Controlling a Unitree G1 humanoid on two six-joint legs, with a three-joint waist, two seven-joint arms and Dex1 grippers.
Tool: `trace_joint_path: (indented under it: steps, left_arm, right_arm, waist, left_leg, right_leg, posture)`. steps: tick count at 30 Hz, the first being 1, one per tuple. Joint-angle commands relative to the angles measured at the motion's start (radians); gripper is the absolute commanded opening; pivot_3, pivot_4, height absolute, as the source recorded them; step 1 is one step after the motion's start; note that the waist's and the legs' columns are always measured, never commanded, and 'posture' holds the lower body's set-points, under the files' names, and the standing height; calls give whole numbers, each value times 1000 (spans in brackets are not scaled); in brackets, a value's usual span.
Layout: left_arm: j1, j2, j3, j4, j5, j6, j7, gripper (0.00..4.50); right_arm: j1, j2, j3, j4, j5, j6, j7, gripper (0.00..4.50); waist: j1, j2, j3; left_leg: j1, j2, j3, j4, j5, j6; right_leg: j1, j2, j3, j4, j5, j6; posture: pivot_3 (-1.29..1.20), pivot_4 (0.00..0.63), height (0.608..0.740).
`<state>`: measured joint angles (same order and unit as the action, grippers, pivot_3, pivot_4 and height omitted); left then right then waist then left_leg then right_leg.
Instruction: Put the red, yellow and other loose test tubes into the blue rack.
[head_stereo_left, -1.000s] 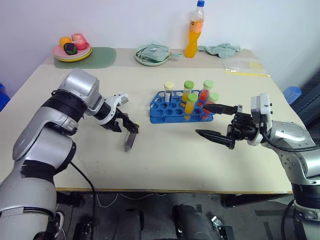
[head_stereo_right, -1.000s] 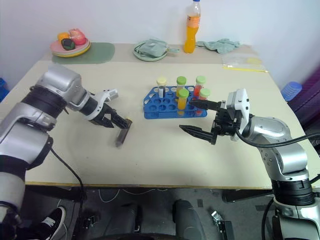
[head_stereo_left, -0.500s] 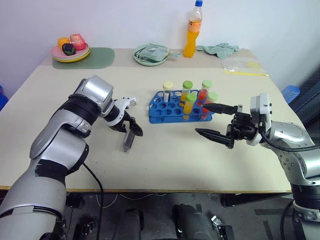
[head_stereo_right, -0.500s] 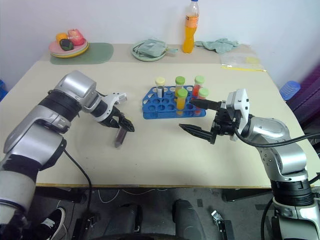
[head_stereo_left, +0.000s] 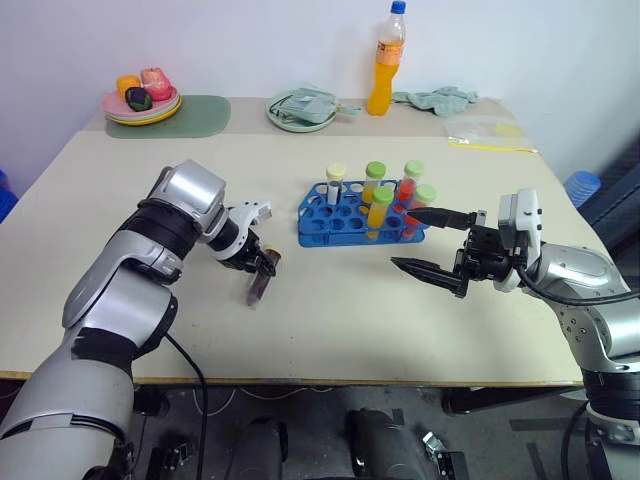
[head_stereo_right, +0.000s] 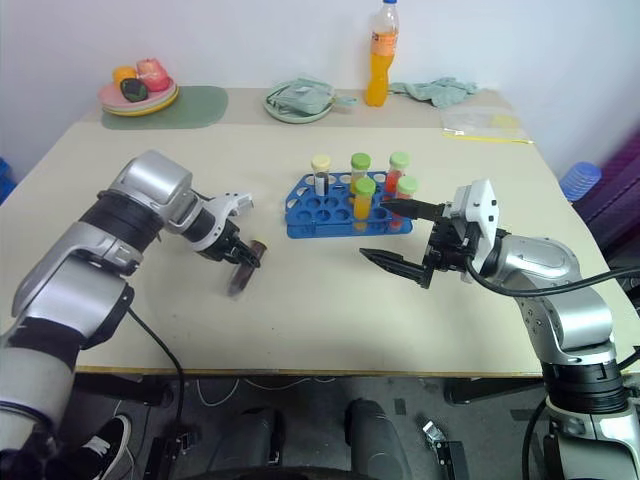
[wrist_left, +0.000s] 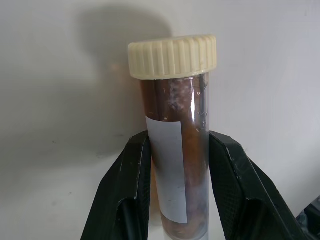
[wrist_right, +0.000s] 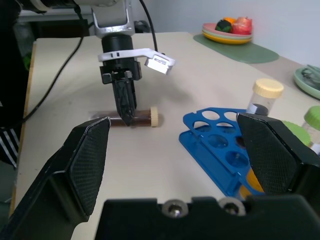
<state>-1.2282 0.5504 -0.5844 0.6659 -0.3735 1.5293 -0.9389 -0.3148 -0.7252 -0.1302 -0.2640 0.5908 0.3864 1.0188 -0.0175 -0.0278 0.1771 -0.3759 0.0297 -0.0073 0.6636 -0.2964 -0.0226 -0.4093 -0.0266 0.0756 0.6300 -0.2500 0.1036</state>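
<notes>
A dark brown test tube (wrist_left: 175, 150) with a pale yellow cap lies flat on the table, left of the blue rack (head_stereo_left: 338, 226). My left gripper (head_stereo_left: 266, 262) points down and is shut on the tube, one finger against each side of its middle. The rack holds several upright tubes: two yellow ones (head_stereo_left: 380, 210) and two red ones (head_stereo_left: 405, 190) with green caps, and a pale-capped one (head_stereo_left: 336, 180). My right gripper (head_stereo_left: 404, 238) hovers open just right of the rack, holding nothing. In the right wrist view the tube (wrist_right: 142, 119) lies under the left gripper (wrist_right: 125, 111).
Along the table's far edge stand a tall orange drink bottle (head_stereo_left: 388, 60), a green plate with a cloth (head_stereo_left: 303, 110), a plate of fruit (head_stereo_left: 143, 98) on a green mat, a crumpled cloth (head_stereo_left: 440, 98) and a clear bag (head_stereo_left: 490, 135).
My left gripper's fingers, open around the lying tube before, have shut on it. The right arm has stayed still.
</notes>
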Motion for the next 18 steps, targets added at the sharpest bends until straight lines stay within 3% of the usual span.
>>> trace_joint_path:
  steps: [1,14,18]
  left_arm:
    - [4,8,31,-35,1,18,13,1655]
    - [80,82,169,-212,-39,82,105,1655]
    - [110,115,231,-310,-21,-48,129,1655]
  right_arm:
    - [-12,4,-17,-10,-1,-22,-3,4500]
    - [-21,3,-6,10,-14,-30,12,4500]
    - [-20,1,-10,15,-16,-33,16,4500]
  waist:
    - [-1,0,0]
    - [-1,0,0]
    - [0,0,0]
  left_leg:
    - [0,0,0,0,0,0]
    - [0,0,0,0,0,0]
    - [0,0,0,0,0,0]
  right_leg:
    - [0,0,0,0,0,0]
    - [0,0,0,0,0,0]
    - [0,0,0,0,0,0]
  posture:
    - [0,150,740]
    - [0,150,740]
    - [0,150,740]
